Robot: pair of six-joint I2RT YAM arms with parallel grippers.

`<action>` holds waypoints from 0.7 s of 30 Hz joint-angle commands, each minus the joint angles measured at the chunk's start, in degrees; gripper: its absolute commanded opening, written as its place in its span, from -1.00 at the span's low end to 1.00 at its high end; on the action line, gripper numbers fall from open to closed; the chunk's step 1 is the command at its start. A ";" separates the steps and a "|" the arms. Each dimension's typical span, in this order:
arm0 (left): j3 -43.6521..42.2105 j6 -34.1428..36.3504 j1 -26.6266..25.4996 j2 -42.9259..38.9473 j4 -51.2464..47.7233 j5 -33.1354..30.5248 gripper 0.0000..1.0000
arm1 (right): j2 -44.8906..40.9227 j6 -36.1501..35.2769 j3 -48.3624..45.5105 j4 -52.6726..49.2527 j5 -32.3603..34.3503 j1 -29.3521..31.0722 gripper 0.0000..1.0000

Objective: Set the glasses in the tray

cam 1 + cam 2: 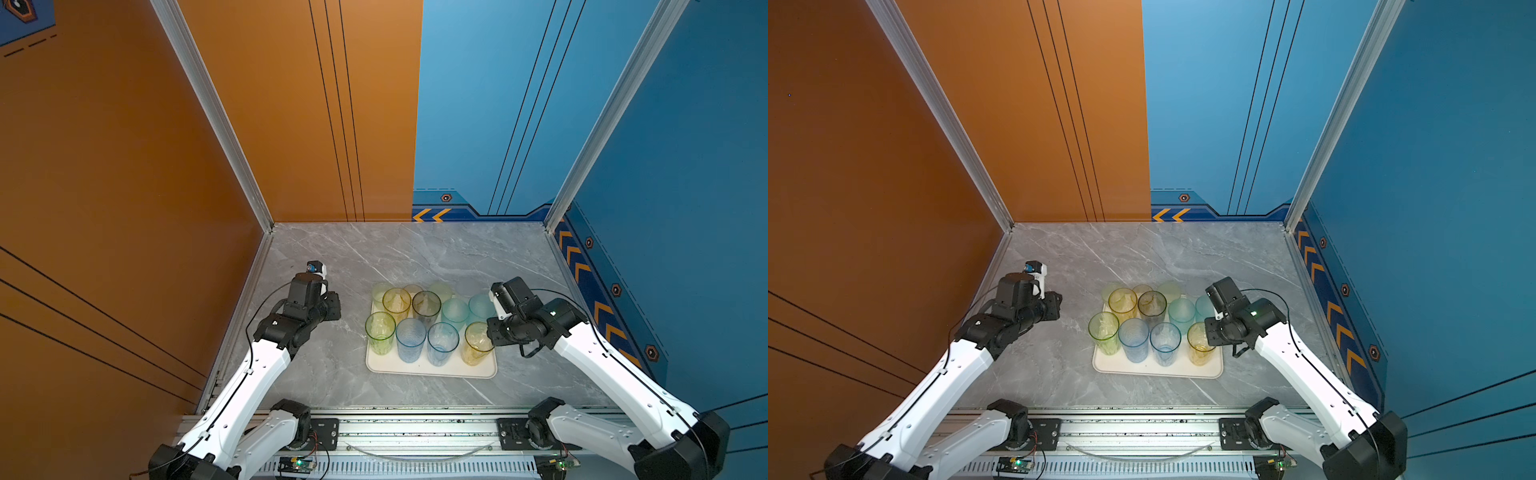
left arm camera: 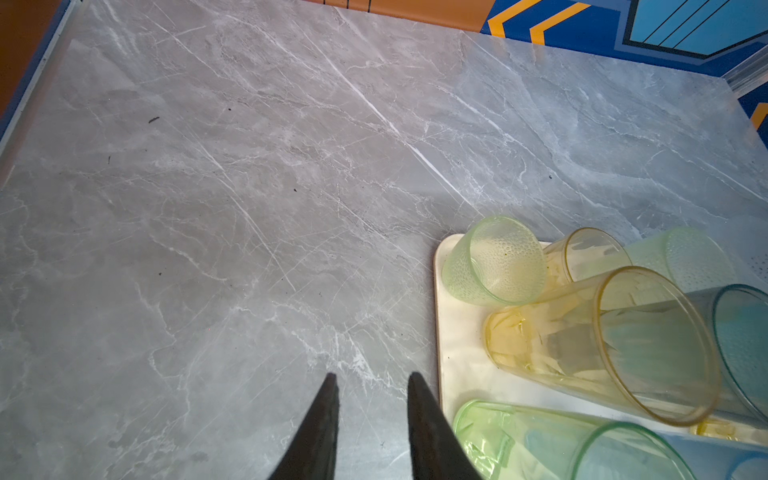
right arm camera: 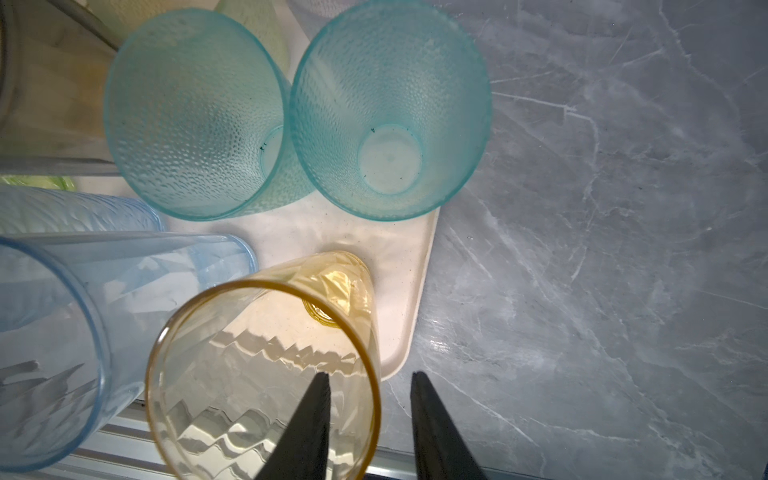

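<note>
The cream tray (image 1: 432,371) (image 1: 1158,371) lies on the marble table, and several glasses stand upright in it. A tall green glass (image 1: 380,332), two blue ones (image 1: 410,338) and a yellow glass (image 1: 478,343) (image 3: 266,374) form the front row. My right gripper (image 3: 370,374) is open astride the yellow glass's rim at the tray's front right corner. One finger is inside the glass and the other outside, both clear of the wall. Beside the tray's (image 2: 457,345) left edge, my left gripper (image 2: 371,376) hangs open over bare table, holding nothing.
Two teal glasses (image 3: 390,108) stand just behind the yellow one, close to the right gripper. Orange and blue walls enclose the table (image 1: 415,253) on three sides. An aluminium rail (image 1: 415,432) runs along the front edge.
</note>
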 commanded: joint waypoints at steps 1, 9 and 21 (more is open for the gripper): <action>0.72 0.29 0.22 0.56 0.43 0.17 -0.39 | -2.27 1.10 1.91 0.75 0.93 -0.84 -0.32; 0.14 0.55 0.21 1.46 1.50 0.21 -0.39 | -5.19 0.76 4.65 1.17 4.09 -3.19 -0.19; -4.28 2.34 0.21 -0.74 9.81 0.06 -0.37 | -8.59 1.42 3.53 8.50 8.08 -6.32 0.04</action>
